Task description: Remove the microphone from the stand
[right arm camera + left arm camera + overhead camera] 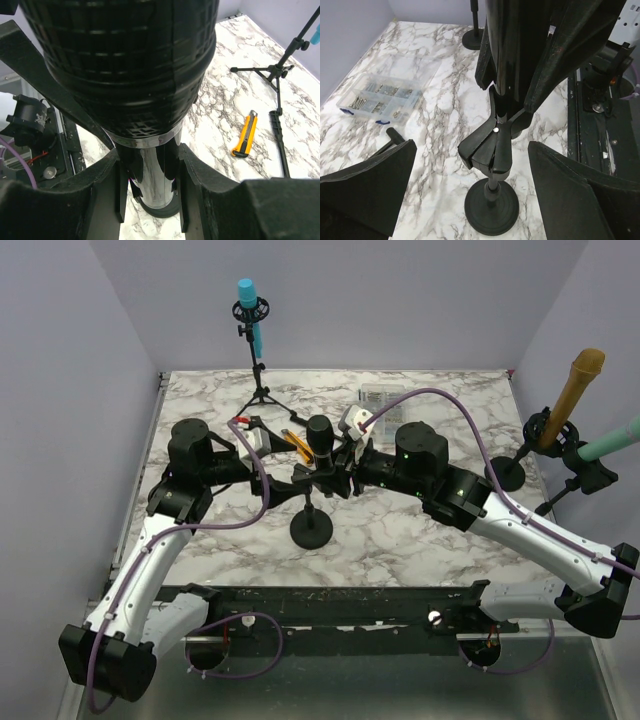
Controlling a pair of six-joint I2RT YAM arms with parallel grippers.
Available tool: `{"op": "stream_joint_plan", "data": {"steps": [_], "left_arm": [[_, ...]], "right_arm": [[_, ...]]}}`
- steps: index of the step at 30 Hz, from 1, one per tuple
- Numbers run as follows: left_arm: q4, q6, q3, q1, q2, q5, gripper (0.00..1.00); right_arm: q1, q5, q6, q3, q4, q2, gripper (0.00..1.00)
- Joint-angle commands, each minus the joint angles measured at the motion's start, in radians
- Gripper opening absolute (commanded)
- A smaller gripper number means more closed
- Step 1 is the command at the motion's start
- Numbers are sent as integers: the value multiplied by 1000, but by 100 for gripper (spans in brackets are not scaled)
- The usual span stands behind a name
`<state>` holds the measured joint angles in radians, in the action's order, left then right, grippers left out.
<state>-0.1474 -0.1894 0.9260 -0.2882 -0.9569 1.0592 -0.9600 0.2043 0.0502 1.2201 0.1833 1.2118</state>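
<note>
Marbled worktop [400,540] under both my arms; my left claw [472,150] gapes wide, its fingers [375,180] flanking the round-based stand [491,207] without visibly touching it; the black microphone [320,435] stands upright in that stand's clip, mid-worktop; my right claw [150,155] is closed snugly on its barrel, just beneath the mesh head; an orange utility knife [245,135] lies nearby.

You see desk [420,540]: white marble pattern, grey veins. Back wall [400,300] stands at far edge, left wall [60,390] and right wall [615,300] at side edges; all plain pale lavender. Light even, soft. Black rail [330,597] runs along near edge.
</note>
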Motion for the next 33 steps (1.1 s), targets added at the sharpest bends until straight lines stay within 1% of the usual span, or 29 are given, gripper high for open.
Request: {"op": "stream_joint_plan", "data": {"steps": [1,8,11,12,13,14,16,18,19,25,29,33], "left_arm": [[78,17,-20,11,-32,124,95],[105,61,-1,11,-80,181,92],[108,59,-1,11,-84,178,85],[107,58,0,11,-85,177,79],[103,54,2,11,-85,171,69],[90,43,6,11,-86,153,52],[28,-14,19,11,-87,120,25],[7,-33,22,11,-85,93,1],[9,-37,16,11,-81,85,0],[1,-42,8,8,-74,68,0],[-12,-48,11,2,-74,62,0],[-21,-53,11,-5,-72,53,0]], "right_arm": [[0,45,-7,13,54,18,1],[0,55,-13,13,51,24,0],[-1,53,-11,13,49,26,1],[0,52,-12,13,48,28,1],[0,52,-12,13,47,26,1],[-1,54,-13,13,44,28,1],[0,57,-13,15,39,29,1],[0,50,-17,16,31,28,1],[-1,43,-18,17,26,25,0],[-1,-28,-34,51,11,14,1],[-2,-70,-47,116,11,-1,1],[0,-158,-89,160,3,-48,1]]}}
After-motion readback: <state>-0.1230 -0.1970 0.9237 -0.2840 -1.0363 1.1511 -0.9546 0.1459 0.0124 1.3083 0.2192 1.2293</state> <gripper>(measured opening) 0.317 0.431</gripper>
